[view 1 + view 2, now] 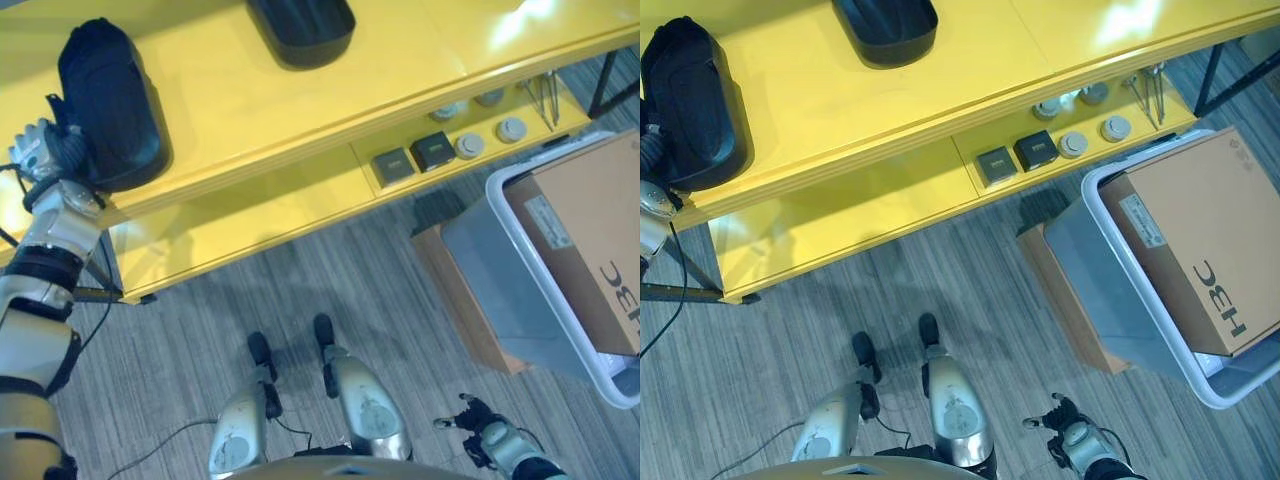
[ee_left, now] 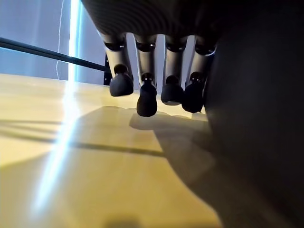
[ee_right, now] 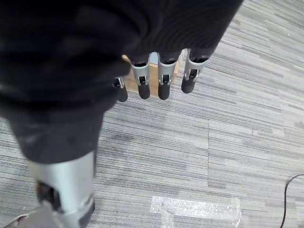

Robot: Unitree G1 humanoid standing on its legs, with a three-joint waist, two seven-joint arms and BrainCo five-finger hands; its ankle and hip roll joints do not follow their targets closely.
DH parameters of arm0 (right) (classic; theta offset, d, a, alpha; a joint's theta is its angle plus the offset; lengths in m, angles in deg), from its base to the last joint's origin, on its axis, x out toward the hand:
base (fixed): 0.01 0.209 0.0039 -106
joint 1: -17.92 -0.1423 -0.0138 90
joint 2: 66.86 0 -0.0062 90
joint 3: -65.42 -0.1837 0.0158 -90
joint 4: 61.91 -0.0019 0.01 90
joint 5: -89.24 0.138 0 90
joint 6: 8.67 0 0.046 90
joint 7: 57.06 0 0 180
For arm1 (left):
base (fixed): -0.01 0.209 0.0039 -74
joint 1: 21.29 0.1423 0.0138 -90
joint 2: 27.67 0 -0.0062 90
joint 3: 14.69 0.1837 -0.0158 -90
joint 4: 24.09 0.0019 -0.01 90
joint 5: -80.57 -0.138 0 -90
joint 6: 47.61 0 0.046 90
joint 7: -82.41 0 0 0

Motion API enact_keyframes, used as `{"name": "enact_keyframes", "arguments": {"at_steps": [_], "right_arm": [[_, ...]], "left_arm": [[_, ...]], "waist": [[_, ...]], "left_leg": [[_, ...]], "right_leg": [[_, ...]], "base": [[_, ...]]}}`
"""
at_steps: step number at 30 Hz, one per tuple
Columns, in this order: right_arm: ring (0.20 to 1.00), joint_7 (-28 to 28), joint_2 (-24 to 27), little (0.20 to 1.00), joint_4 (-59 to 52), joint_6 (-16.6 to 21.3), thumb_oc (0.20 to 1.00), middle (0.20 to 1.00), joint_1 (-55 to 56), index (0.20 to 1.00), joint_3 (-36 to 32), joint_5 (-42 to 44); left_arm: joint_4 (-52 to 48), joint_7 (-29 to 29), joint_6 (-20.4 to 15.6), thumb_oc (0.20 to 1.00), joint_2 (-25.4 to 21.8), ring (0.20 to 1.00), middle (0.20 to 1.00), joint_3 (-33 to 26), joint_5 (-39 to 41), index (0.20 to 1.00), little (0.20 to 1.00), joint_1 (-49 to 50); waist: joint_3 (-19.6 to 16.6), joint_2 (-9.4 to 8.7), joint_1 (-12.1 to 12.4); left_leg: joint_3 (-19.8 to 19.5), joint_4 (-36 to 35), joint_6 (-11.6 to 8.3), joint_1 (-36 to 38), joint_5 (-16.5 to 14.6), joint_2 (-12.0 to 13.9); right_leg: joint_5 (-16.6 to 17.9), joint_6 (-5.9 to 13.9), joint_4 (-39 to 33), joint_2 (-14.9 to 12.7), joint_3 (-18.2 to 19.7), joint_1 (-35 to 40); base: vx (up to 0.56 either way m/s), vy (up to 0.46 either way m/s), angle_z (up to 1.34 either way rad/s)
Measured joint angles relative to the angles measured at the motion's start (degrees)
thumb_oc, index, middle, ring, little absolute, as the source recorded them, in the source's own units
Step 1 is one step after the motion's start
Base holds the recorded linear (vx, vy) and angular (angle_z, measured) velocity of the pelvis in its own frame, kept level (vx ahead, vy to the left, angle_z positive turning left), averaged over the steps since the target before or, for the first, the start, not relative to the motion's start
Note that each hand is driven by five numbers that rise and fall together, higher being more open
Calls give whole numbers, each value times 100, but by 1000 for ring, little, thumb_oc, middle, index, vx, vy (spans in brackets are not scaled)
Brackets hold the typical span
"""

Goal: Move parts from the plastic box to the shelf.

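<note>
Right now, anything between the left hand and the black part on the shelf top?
Nothing visible. The left hand is right up against the black part at the yellow shelf's left end, fingers hanging over the shelf surface beside it. Whether they grip it can't be seen.

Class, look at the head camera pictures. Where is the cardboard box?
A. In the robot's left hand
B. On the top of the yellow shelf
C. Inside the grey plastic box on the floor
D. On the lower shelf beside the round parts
C: the cardboard box lies in the plastic box on the floor, right of the yellow shelf; the left hand is at a black part instead.
</note>
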Motion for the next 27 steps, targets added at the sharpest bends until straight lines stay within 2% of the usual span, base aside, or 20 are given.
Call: {"name": "enact_keyframes", "arguments": {"at_steps": [4, 7, 10, 20, 21, 22, 23, 25, 27], "right_arm": [[1000, -4, 12, 1000, -4, 64, 1000, 1000, -10, 1000, 2, 10], [1000, -21, 12, 1000, 0, 137, 1000, 1000, -10, 1000, 3, 11], [1000, -105, 12, 1000, -6, 168, 1000, 1000, -10, 1000, 2, 11], [1000, -118, 11, 1000, -11, 193, 1000, 1000, -11, 1000, 0, 14], [1000, -118, 11, 1000, -13, 186, 1000, 1000, -11, 1000, 1, 17], [1000, -118, 11, 1000, -34, 177, 1000, 1000, -10, 1000, 0, 26], [1000, -118, 10, 1000, -50, 174, 1000, 1000, -10, 1000, 1, 111], [1000, -118, 9, 1000, -59, 174, 1000, 1000, -10, 1000, -2, 122], [1000, -111, -18, 1000, -31, 177, 1000, 1000, 3, 1000, -1, 121]], "left_arm": [[228, -6, 162, 200, -16, 200, 200, 122, -328, 200, 200, -200], [464, -133, 322, 200, -295, 200, 200, 606, -854, 200, 200, -494], [449, -266, 500, 200, -489, 200, 200, 853, -1162, 200, 200, -626], [477, -579, 875, 200, -536, 200, 200, 879, -1373, 200, 200, -623], [480, -568, 947, 548, -535, 548, 548, 869, -1353, 548, 548, -617], [477, -512, 1001, 583, -534, 583, 583, 863, -1289, 583, 583, -584], [481, -424, 1037, 1000, -532, 1000, 1000, 850, -1210, 1000, 1000, -535], [463, -30, 1107, 1000, -533, 1000, 1000, 675, -848, 1000, 1000, -510], [465, 679, 821, 1000, -555, 1000, 1000, 122, -69, 1000, 1000, -508]], "waist": [[17, -2, -47], [17, -3, -60], [18, -4, -25], [21, -10, 54], [21, -10, 70], [21, -11, 72], [20, -12, 69], [14, -24, 120], [-29, -101, 156]], "left_leg": [[46, -6, 35, 21, -8, -11], [84, -6, 49, 24, -21, -25], [108, -5, 44, 23, -44, -30], [147, 22, 49, 21, -42, -30], [146, 33, 48, 22, -43, -28], [144, 35, 44, 37, -46, -28], [136, 40, 43, 62, -47, -27], [101, 41, 16, 123, -67, -24], [42, 49, 12, 221, -70, -9]], "right_leg": [[0, -1, -5, 4, 68, -6], [16, -25, -11, -2, 96, -17], [7, -14, -4, -4, 118, -32], [16, -27, 27, -1, 146, -49], [16, -27, 35, 0, 136, -43], [17, -27, 33, 1, 124, -27], [17, -27, 26, 2, 125, 6], [6, -13, 15, 7, 108, 89], [4, -9, -41, 7, 60, 245]], "base": [[21, 32, -7], [13, 33, -5], [9, 19, -5], [18, 3, -2], [0, 0, 0], [0, 0, 0], [5, -15, 4], [7, -58, 9], [22, -71, 11]]}}
